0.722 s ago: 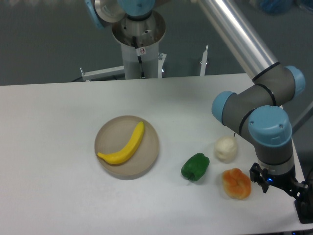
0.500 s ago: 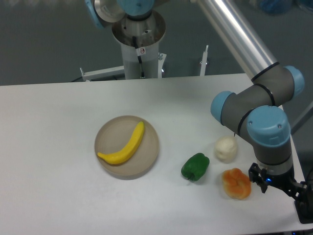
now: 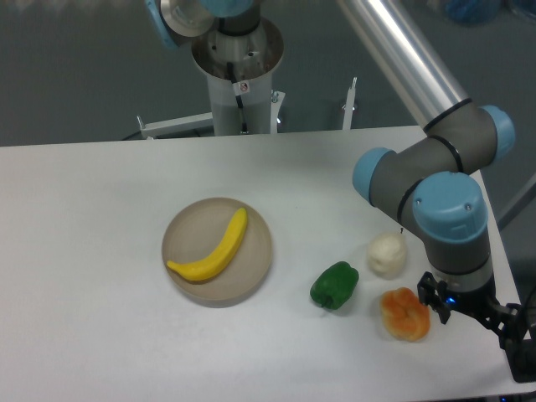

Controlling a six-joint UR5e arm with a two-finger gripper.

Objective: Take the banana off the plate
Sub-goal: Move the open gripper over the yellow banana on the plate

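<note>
The banana (image 3: 213, 249) lies diagonally across the plate (image 3: 255, 275), stem end toward the lower left, on the white table (image 3: 84, 209). To the right of the plate sit a green pepper (image 3: 334, 285), a white lumpy item (image 3: 387, 255) and a lumpy orange item (image 3: 404, 314). My arm (image 3: 440, 180) reaches down at the table's right edge, well apart from the plate. My pincer (image 3: 512, 337) hangs low beside the orange item, mostly cut off; I cannot tell whether its fingers are apart or together.
</note>
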